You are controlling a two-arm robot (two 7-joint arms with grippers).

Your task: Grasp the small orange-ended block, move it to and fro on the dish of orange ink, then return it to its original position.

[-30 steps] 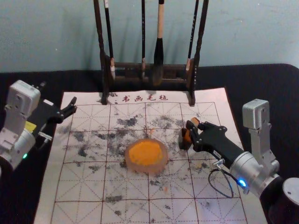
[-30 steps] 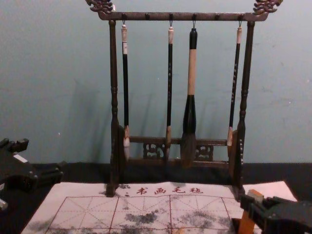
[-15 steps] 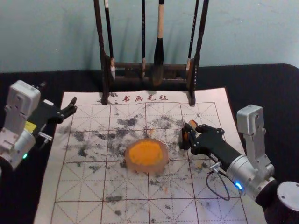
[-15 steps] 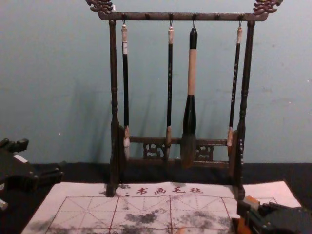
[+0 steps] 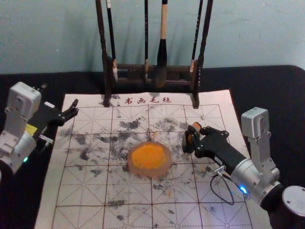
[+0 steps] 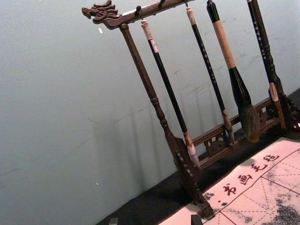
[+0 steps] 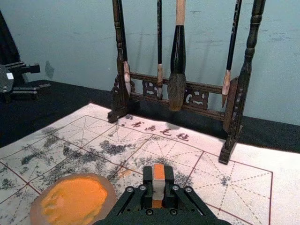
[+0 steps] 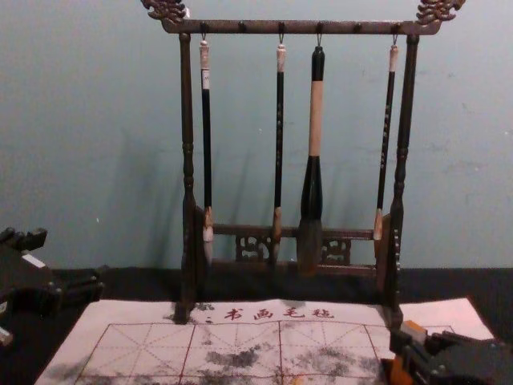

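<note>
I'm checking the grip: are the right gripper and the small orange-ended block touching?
Touching. The right wrist view shows the right gripper closed on the block, one fingertip flush against each of two opposite sides.

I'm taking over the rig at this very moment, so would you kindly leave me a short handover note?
Right gripper: shut on the orange-ended block, to the right of the ink dish.
Left gripper: idle and open, by the mat's left edge.
Dish: on the mat, orange ink in it.
Done: block grasped; I can't tell whether it has been inked.
Left: the to-and-fro on the ink if still due, then setting the block back and letting go.
</note>
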